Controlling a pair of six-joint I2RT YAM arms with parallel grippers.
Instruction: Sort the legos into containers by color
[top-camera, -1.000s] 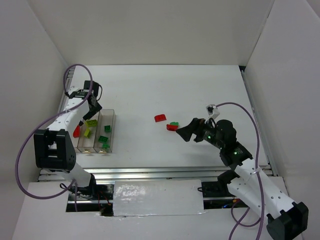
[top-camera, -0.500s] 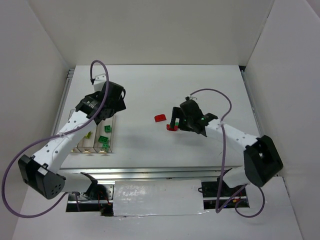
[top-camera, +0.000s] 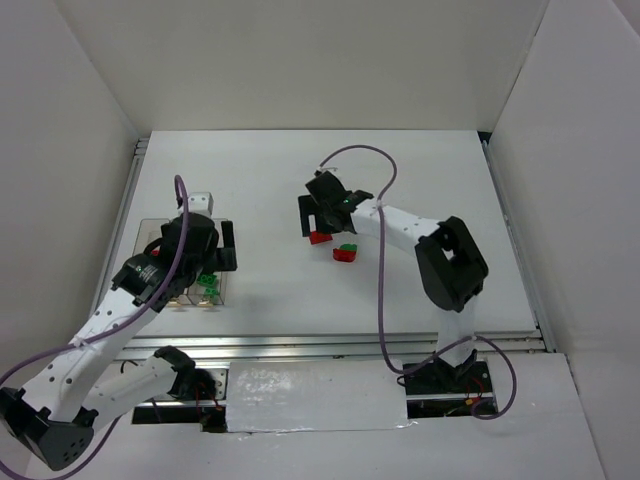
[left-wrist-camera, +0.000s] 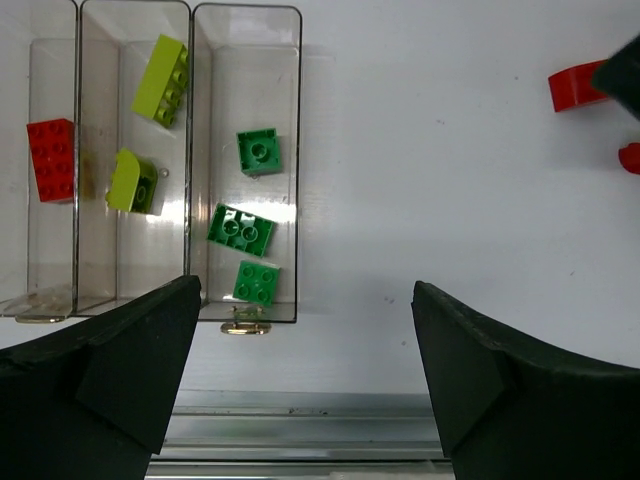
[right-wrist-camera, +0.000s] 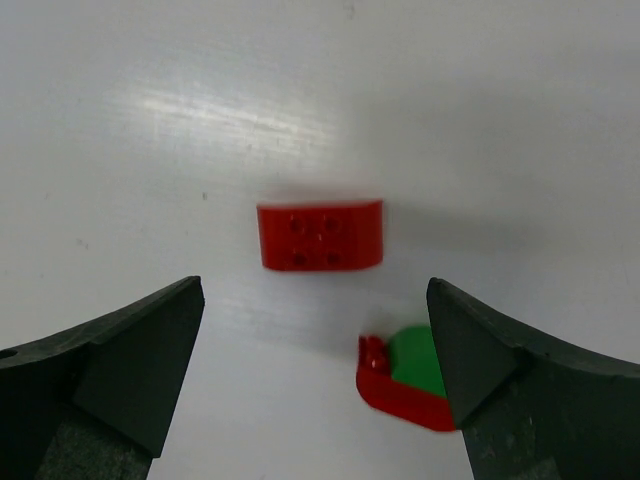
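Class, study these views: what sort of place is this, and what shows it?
Probably a robotics lab test cell: a white table boxed in by white walls, a left arm and right arm mounted at its near edge, and clear containers holding colour-sorted legos.

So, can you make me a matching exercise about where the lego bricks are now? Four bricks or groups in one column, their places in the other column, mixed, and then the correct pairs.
Things
1. red curved brick
2. red-and-green piece
3. green bricks
4. yellow-green bricks

Places
A. middle compartment of the containers
B. on the table, below the open right gripper
C. end compartment, next to the open table
D. on the table, a little nearer the front than the red curved brick

Pairs: 1-B, 2-D, 3-C, 4-A
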